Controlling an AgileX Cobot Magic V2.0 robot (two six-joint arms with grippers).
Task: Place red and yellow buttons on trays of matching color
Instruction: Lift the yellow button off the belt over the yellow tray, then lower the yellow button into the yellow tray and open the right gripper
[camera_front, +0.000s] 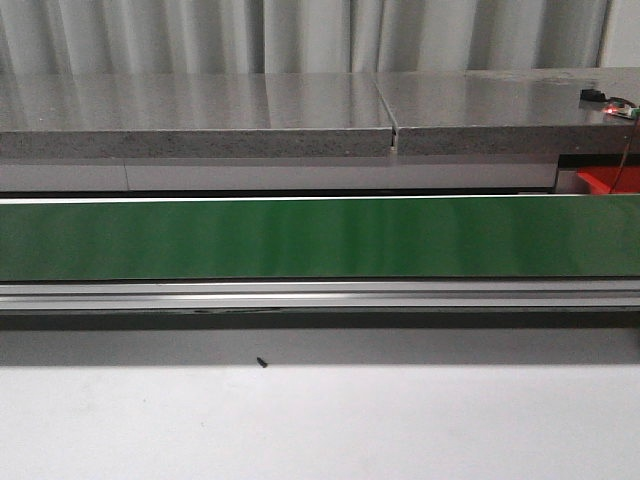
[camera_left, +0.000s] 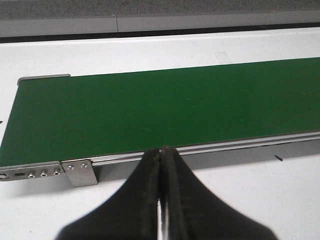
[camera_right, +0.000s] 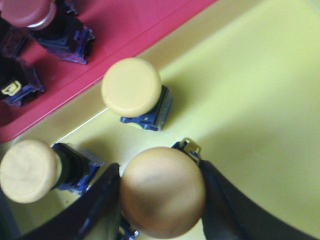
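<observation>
Bare green conveyor belt (camera_front: 320, 238) across white bench (camera_front: 320, 420). Yellow plastic tray (camera_right: 250, 90) touching red plastic tray (camera_right: 125, 25). Right claw (camera_right: 162, 192) clamped on yellow mushroom-head button (camera_right: 162, 191) over yellow tray; two more yellow buttons (camera_right: 131, 87) close beside. Left claw (camera_left: 161, 200) closed, empty.

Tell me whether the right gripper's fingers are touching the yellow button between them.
Touching. In the right wrist view both fingers press against the sides of the yellow button, with no gap visible, over the yellow tray.
</observation>
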